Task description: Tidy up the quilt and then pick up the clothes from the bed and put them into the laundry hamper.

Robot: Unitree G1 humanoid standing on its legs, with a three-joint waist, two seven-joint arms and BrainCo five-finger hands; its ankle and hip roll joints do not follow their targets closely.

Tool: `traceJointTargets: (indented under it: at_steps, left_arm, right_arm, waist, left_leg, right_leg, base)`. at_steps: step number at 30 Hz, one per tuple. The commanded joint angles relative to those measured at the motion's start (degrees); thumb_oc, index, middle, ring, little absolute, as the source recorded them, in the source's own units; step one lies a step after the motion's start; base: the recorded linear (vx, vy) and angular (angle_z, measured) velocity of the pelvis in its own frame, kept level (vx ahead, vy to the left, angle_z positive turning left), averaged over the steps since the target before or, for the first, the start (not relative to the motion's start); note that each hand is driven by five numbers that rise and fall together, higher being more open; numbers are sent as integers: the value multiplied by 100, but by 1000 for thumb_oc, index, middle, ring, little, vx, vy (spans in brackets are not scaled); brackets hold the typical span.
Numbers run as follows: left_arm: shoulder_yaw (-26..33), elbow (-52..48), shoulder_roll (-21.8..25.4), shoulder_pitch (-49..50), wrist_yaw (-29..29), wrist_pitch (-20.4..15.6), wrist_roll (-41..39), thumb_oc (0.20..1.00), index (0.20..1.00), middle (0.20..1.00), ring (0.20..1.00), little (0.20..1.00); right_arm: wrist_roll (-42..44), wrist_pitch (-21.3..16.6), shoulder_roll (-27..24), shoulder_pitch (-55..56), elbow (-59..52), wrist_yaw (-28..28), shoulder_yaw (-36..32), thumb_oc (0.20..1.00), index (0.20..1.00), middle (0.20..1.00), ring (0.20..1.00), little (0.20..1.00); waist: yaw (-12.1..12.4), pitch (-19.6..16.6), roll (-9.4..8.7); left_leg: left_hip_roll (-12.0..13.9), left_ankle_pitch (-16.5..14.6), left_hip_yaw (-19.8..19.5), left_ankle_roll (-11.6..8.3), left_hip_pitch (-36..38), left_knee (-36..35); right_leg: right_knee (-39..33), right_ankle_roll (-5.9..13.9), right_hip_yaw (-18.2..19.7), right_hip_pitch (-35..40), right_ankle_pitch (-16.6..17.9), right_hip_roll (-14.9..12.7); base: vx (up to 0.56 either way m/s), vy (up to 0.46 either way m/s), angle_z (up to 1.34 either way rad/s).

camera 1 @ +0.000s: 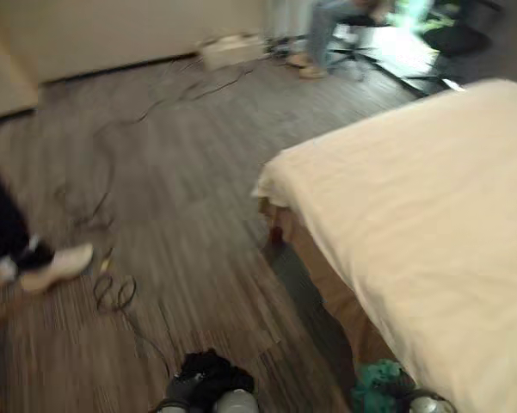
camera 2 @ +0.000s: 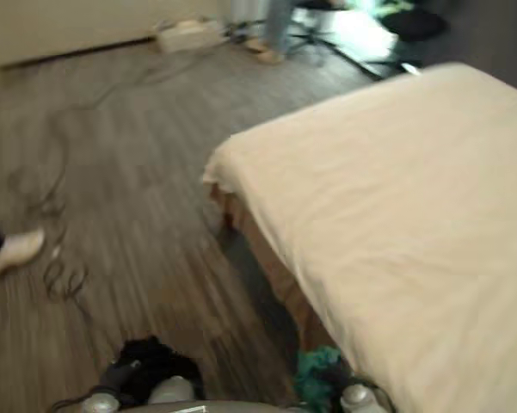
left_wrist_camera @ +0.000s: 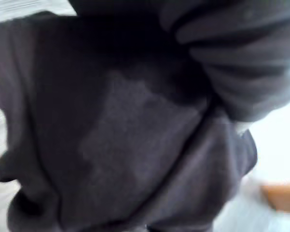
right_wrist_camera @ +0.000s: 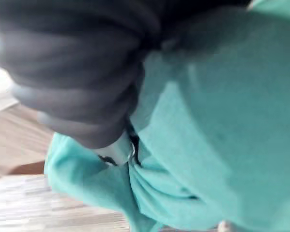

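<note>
With the quilt (camera 1: 413,215) spread flat over the bed, a dark garment (left_wrist_camera: 125,140) is bunched at the left hand (camera 1: 182,397) and a teal garment (right_wrist_camera: 207,121) at the right hand (camera 1: 421,403), fingers partly spread around each, so both should be carried securely, clear of the floor, toward the unseen hamper

A grey-brown wood-plank floor (camera 1: 181,215) runs back to a plain cream wall (camera 1: 112,30). On the right stands a bed with a wooden base (camera 1: 327,280), spread with a smooth cream sheet (camera 1: 413,198). Thin dark cables (camera 1: 112,292) loop across the planks. At the far end a person's legs (camera 1: 320,34) sit on a wheeled office chair (camera 1: 353,47), where bright light falls on the floor. A white shoe (camera 1: 56,265) shows at the left.
</note>
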Motion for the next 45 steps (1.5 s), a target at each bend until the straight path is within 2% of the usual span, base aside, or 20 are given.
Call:
traceJointTargets:
  at_steps: [1, 3, 5, 7, 9, 10, 17, 18, 22, 25, 28, 30, 31, 32, 37, 38, 39, 41, 43, 45]
  left_arm:
    - [-157, -303, 188, -21, 136, -46, -108, 200, 200, 200, 200, 200]
    - [-205, -304, 253, -215, 296, -66, -154, 200, 200, 200, 200, 200]
    - [-366, -314, 194, -497, 374, -74, -170, 200, 200, 200, 200, 200]
    - [-428, -291, 177, -550, 370, -87, -158, 200, 200, 200, 200, 200]
    - [-538, -193, 179, -627, 352, -98, 37, 200, 200, 200, 200, 200]
    - [-495, -154, 165, -654, 330, -107, 120, 200, 200, 200, 200, 200]
    - [-318, 119, -111, -352, 196, -168, 85, 200, 200, 200, 200, 200]
    - [-874, 398, -152, -553, 117, 240, 857, 200, 200, 200, 200, 200]
    - [-831, 415, -117, -563, 107, 241, 825, 200, 200, 200, 200, 200]
    - [-820, 395, -128, -617, 98, 209, 718, 200, 200, 200, 200, 200]
    - [-796, 278, -130, -667, 160, 206, 568, 200, 200, 200, 200, 200]
    - [-775, 224, -122, -667, 194, 217, 536, 200, 200, 200, 200, 200]
    - [-775, 218, -139, -658, 199, 230, 542, 200, 200, 200, 200, 200]
    - [-738, 180, -171, -552, 173, 273, 602, 200, 200, 200, 200, 200]
    - [-627, 222, -136, -472, 112, 310, 608, 200, 200, 200, 200, 200]
    - [-602, 254, -78, -490, 85, 320, 619, 200, 200, 200, 200, 200]
    - [-602, 255, -70, -493, 83, 320, 619, 200, 200, 200, 200, 200]
    - [-626, 278, -13, -534, 40, 319, 690, 200, 200, 200, 200, 200]
    - [-627, 237, 19, -581, 152, 329, 663, 200, 200, 200, 200, 200]
    - [-694, 211, 58, -647, 182, 335, 645, 200, 200, 200, 200, 200]
  right_arm:
    - [340, -194, -216, -370, -567, -144, 112, 200, 200, 200, 200, 200]
    - [345, -177, -198, -478, -595, -212, 140, 200, 200, 200, 200, 200]
    - [356, -177, -277, -478, -482, -366, 63, 200, 200, 200, 200, 200]
    - [385, -160, -298, -451, -402, -373, 33, 200, 200, 200, 200, 200]
    - [357, -149, -386, -353, -227, -345, -4, 200, 200, 200, 200, 200]
    - [332, -99, -386, -379, -12, -328, -54, 200, 200, 200, 200, 200]
    - [162, 40, -421, -356, 555, -128, -100, 200, 200, 200, 200, 200]
    - [-463, 238, -418, -537, 578, -68, 600, 200, 200, 200, 200, 200]
    - [-485, 210, -380, -553, 540, -11, 680, 200, 200, 200, 200, 200]
    - [-437, 191, -422, -608, 531, -12, 639, 200, 200, 200, 200, 200]
    - [-406, 175, -554, -628, 461, -61, 558, 200, 200, 200, 200, 200]
    - [-376, 192, -604, -643, 410, -81, 546, 200, 200, 200, 200, 200]
    - [-369, 200, -608, -652, 395, -82, 556, 200, 200, 200, 200, 200]
    - [-378, 180, -613, -613, 325, -93, 578, 200, 200, 200, 200, 200]
    - [-501, 166, -561, -656, 320, -58, 600, 200, 200, 200, 200, 200]
    - [-542, 139, -481, -724, 362, -52, 672, 200, 200, 200, 200, 200]
    - [-542, 137, -472, -728, 366, -53, 671, 200, 200, 200, 200, 200]
    - [-502, 148, -418, -758, 401, -35, 616, 200, 200, 200, 200, 200]
    - [-483, 104, -445, -867, 325, -57, 628, 200, 200, 200, 200, 200]
    - [-435, 152, -498, -958, 292, -48, 538, 200, 200, 200, 200, 200]
  waist:
    - [-123, 306, 218]
    - [-265, 488, 224]
    - [-353, 532, 309]
    - [-417, 536, 336]
    - [-568, 493, 326]
    - [-530, 489, 294]
    - [-180, 126, 345]
    - [192, 188, 244]
    - [209, 231, 207]
    - [274, 442, 156]
    - [427, 716, 118]
    - [507, 807, 8]
    - [509, 804, -19]
    - [506, 657, -17]
    - [558, 404, -56]
    - [678, 377, -235]
    - [686, 380, -248]
    - [648, 432, -330]
    - [533, 526, -254]
    - [352, 633, 28]
  left_leg:
    - [400, 41, 3, -563, 651, -897]
    - [314, 37, -150, -495, 644, -959]
    - [290, 5, -383, -566, 733, -978]
    - [237, -28, -520, -576, 757, -983]
    - [61, -65, -778, -537, 697, -908]
    - [19, -125, -836, -540, 706, -795]
    - [-187, -169, -1090, -532, 785, -766]
    - [-473, -90, -1509, -507, 969, -956]
    - [-431, -183, -1512, -542, 929, -798]
    - [-349, -311, -1512, -696, 460, 389]
    - [73, 439, -1379, -1120, -475, 2255]
    - [422, 434, -1008, -1092, -906, 2813]
    - [546, 378, -773, -1041, -1017, 2692]
    - [426, 30, -76, -795, -1031, 1292]
    - [123, 358, 158, -624, -785, -358]
    - [-155, 215, 88, -427, -619, -332]
    - [-168, 204, 99, -419, -609, -337]
    - [-375, -59, 152, -214, -288, -386]
    - [-399, -154, 172, -108, 12, -530]
    - [-333, -167, 3, -88, 478, -813]
  right_leg:
    - [1257, 268, 430, -860, 349, -602]
    - [1611, 220, 1463, -1495, 226, -280]
    - [1032, 86, 2288, -1885, -588, 644]
    - [709, 45, 2475, -1947, -600, 838]
    - [-282, -27, 2932, -1847, -447, 1184]
    - [-488, 118, 2953, -1705, -258, 1126]
    - [-1154, 79, 2539, -1052, -95, 1128]
    - [-1222, -251, 2295, -445, -720, 1825]
    - [-1217, -324, 2280, -470, -767, 1883]
    - [-1210, -427, 2302, -450, -824, 1899]
    - [-1222, -623, 2181, -297, -962, 1966]
    - [-1222, -695, 2110, -113, -1167, 2039]
    - [-1222, -694, 2069, -56, -1233, 2070]
    - [-1222, -545, 2057, 45, -1415, 2095]
    - [-1222, -370, 2034, 329, -1549, 2176]
    - [-680, -213, 2106, 283, -1360, 2098]
    - [-649, -197, 2111, 273, -1378, 2076]
    - [420, 280, 2204, -97, -928, 1858]
    - [1845, 457, 2312, -873, -125, 1589]
    - [2624, 457, 2227, -1682, -206, 1235]
  base:
    - [133, 374, 281]
    - [36, 214, 149]
    - [142, 102, 28]
    - [107, -46, 94]
    - [129, -116, 174]
    - [158, -100, 191]
    - [131, -46, 38]
    - [124, -1, 6]
    - [60, -73, 3]
    - [17, -132, 5]
    - [94, -187, 15]
    - [266, -222, 30]
    - [679, -40, 20]
    - [553, 60, -2]
    - [568, 145, 51]
    - [548, 111, -20]
    - [578, 144, -32]
    - [441, 171, -34]
    - [514, 149, -33]
    - [638, 176, -12]
